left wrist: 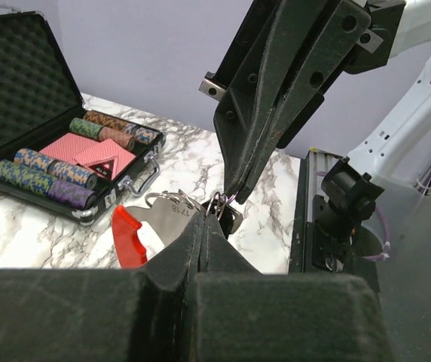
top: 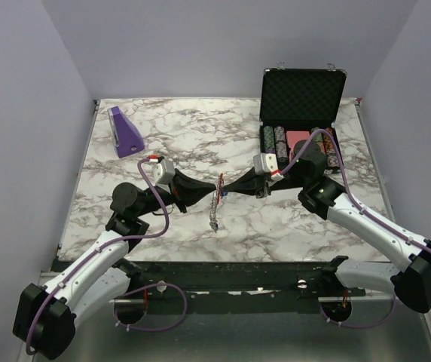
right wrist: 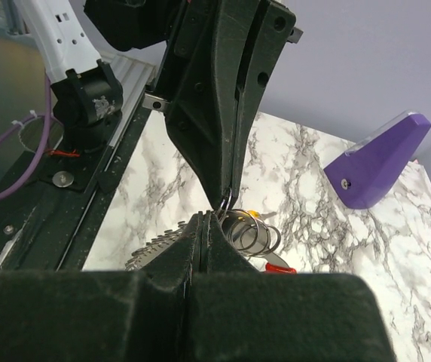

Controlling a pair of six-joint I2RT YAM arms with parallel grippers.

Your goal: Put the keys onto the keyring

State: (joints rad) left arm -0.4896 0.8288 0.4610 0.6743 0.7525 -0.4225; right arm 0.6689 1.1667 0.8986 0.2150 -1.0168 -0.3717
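Marble tbl (top: 200, 136): 2 grippers (top: 210, 190) (top: 225, 188) pinch 1 keyring (left wrist: 129, 235).

Centre blocked: left claw (top: 211, 194) & right claw (top: 225, 188) meet tip-to-tip, both pinched on the keyring (left wrist: 129, 234) btwn them. Open poker chip case (top: 302, 94) crowds rear right, just behind right arm. Purple wedge block (top: 127, 133) sits rear left. Tabletop (top: 200, 132) bare btwn wedge & case; front strip passable too.

marble-patterned counter (top: 200, 136) | far left: purple wedge-shaped plastic block (top: 127, 133) | far right: open black foam-lined case (top: 302, 90), round poker chips (top: 274, 138) inside | centre: left claw (top: 209, 191) and right claw (top: 227, 188) tip to tip, both pinching red-clip metal keyring (top: 215, 204) between them
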